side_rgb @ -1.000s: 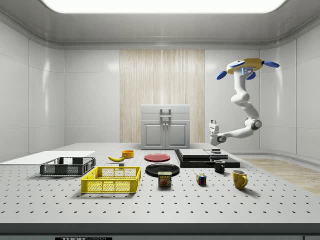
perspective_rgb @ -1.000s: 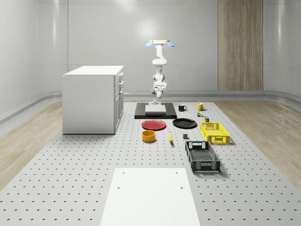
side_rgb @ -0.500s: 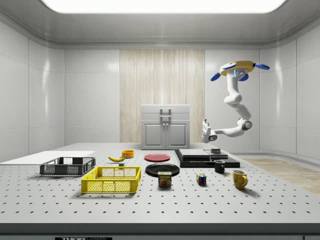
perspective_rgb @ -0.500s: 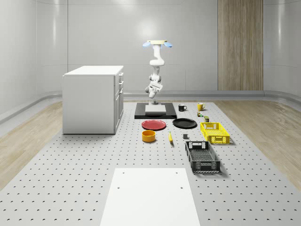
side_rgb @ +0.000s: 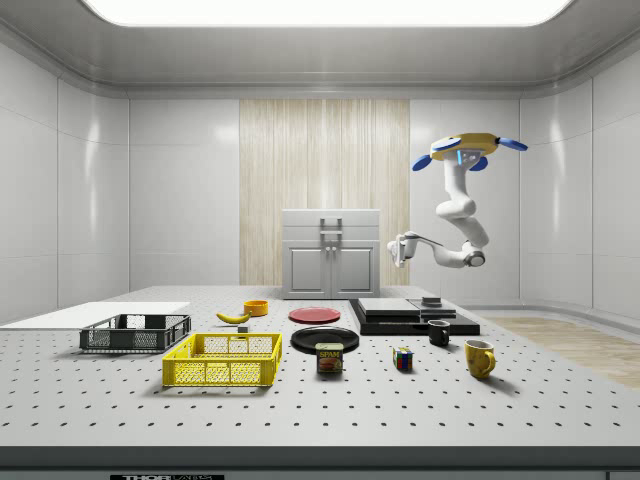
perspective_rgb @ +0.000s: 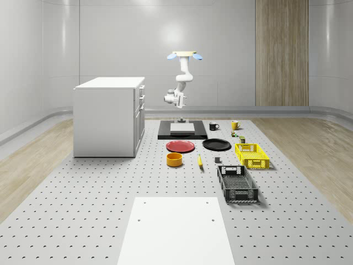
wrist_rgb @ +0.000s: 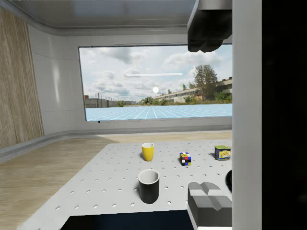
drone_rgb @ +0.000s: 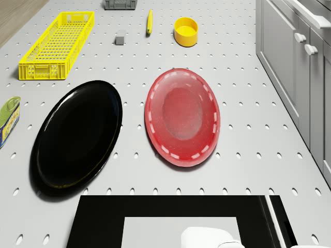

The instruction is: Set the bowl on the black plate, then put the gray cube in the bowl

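Observation:
The yellow bowl (perspective_rgb: 174,159) (drone_rgb: 186,31) stands on the table, nearer the front than the red plate. The black plate (perspective_rgb: 216,144) (drone_rgb: 76,135) lies bare beside the red plate. The small gray cube (perspective_rgb: 218,160) (drone_rgb: 120,40) rests on the table between the banana and the yellow crate. The drone (perspective_rgb: 185,54) (side_rgb: 468,150) hovers above the black pad at the table's far end. Its arm bends down and sideways, holding the gripper (perspective_rgb: 167,97) (side_rgb: 395,250) level, high in the air, well away from bowl, plate and cube.
A red plate (drone_rgb: 182,118) lies next to the black one. A white cabinet (perspective_rgb: 109,116) stands at the whole-scene view's left. A yellow crate (perspective_rgb: 252,155), black crate (perspective_rgb: 237,183), banana (perspective_rgb: 199,160), two mugs (wrist_rgb: 148,186), a can and a puzzle cube sit at the right.
The arm has swung higher above the black pad, and the gripper has turned from pointing up to level, moving toward the whole-scene view's left. The drone has sunk a little.

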Motion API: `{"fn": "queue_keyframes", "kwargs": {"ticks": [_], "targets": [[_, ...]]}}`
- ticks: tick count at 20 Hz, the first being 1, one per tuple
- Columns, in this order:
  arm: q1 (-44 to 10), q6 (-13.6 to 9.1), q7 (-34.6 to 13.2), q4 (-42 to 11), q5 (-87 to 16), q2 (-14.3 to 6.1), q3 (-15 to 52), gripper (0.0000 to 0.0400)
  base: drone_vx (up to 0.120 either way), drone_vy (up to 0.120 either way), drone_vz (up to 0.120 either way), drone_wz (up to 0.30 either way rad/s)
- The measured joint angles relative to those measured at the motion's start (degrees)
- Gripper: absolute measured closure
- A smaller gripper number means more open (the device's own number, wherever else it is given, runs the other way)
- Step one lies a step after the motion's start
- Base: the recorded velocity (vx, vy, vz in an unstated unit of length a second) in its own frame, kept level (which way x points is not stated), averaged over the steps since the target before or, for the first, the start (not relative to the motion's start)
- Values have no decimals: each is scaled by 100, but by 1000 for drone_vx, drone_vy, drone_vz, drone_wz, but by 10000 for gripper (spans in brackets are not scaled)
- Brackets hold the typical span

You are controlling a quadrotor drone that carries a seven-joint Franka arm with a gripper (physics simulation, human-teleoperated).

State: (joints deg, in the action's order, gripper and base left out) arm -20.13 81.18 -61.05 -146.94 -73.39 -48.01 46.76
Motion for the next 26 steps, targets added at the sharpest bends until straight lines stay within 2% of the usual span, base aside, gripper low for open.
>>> {"fn": "queue_keyframes", "kwargs": {"ticks": [3,5,9,12,14,18,26], "targets": [[-883,-291,-772,-927,-1693,-241,847,0,120,-40,-120,0],[-1507,-563,-1248,-1325,-2517,-391,1275,0,120,-120,-120,0],[-2552,-1051,-1967,-1718,-3479,-668,1855,0,120,-120,-120,0],[-3077,-1280,-2310,-1829,-3806,-845,2112,0,120,-120,-120,0],[-3322,-1369,-2471,-1864,-3921,-948,2230,0,120,-80,-120,0],[-3641,-1440,-2687,-1894,-4015,-1124,2388,0,120,0,-10,0],[-3937,-1354,-2906,-1896,-3981,-1411,2561,0,120,0,0,0]]}}
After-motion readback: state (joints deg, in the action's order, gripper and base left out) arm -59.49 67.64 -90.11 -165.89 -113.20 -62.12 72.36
